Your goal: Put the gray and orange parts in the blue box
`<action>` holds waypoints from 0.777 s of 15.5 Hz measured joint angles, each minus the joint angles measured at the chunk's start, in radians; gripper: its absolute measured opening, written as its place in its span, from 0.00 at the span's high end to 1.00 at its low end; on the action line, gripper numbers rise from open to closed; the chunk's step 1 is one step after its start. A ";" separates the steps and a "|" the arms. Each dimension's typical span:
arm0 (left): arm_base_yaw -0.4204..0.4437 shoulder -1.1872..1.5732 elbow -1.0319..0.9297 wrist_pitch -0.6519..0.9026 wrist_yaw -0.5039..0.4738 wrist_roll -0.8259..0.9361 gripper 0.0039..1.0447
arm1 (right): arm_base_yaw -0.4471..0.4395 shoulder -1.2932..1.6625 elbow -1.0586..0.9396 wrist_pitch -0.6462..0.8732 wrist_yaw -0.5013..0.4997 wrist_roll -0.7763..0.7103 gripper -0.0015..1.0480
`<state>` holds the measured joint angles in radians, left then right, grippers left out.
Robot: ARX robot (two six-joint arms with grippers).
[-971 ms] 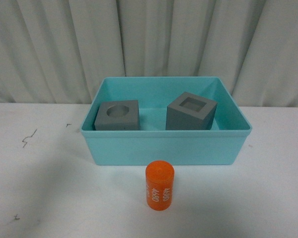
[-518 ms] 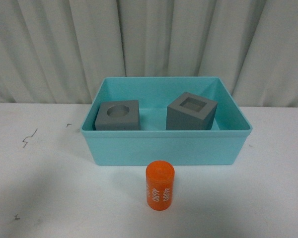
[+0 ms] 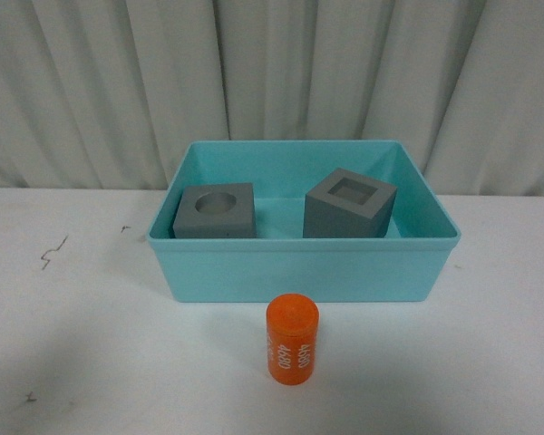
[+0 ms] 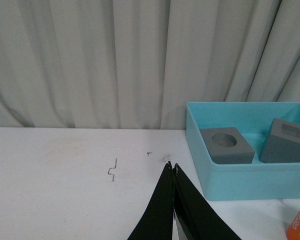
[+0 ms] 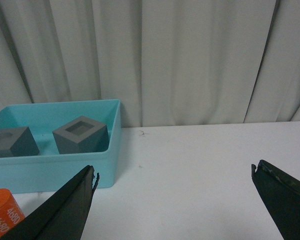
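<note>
From the front, the round-recess gray cube (image 3: 215,213) and the square-recess gray cube (image 3: 348,206) sit inside the blue box (image 3: 304,272). The orange cylinder (image 3: 292,339) stands upright just outside its near wall.
Left wrist: the left gripper (image 4: 173,170) is pressed together, with bare table (image 4: 65,170) ahead of it.
Right wrist: the right gripper (image 5: 173,171) is spread wide, with the cylinder beside one finger.

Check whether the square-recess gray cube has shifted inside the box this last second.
No. In the front view the square-recess gray cube sits at the same spot behind the blue box front rim as before.
</note>
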<state>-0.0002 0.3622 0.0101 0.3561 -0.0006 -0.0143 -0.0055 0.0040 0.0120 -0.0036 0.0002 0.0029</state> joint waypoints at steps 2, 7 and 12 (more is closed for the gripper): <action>0.000 -0.061 0.000 -0.051 0.000 0.000 0.99 | 0.000 0.000 0.000 0.000 0.000 0.000 0.06; 0.000 -0.165 0.000 -0.160 0.000 0.000 0.99 | 0.000 0.000 0.000 0.000 0.000 0.000 0.06; 0.000 -0.357 0.001 -0.351 0.001 0.000 0.99 | 0.000 0.000 0.000 0.000 0.000 0.000 0.06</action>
<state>-0.0002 0.0048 0.0109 0.0048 0.0002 -0.0143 -0.0055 0.0040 0.0120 -0.0036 0.0006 0.0029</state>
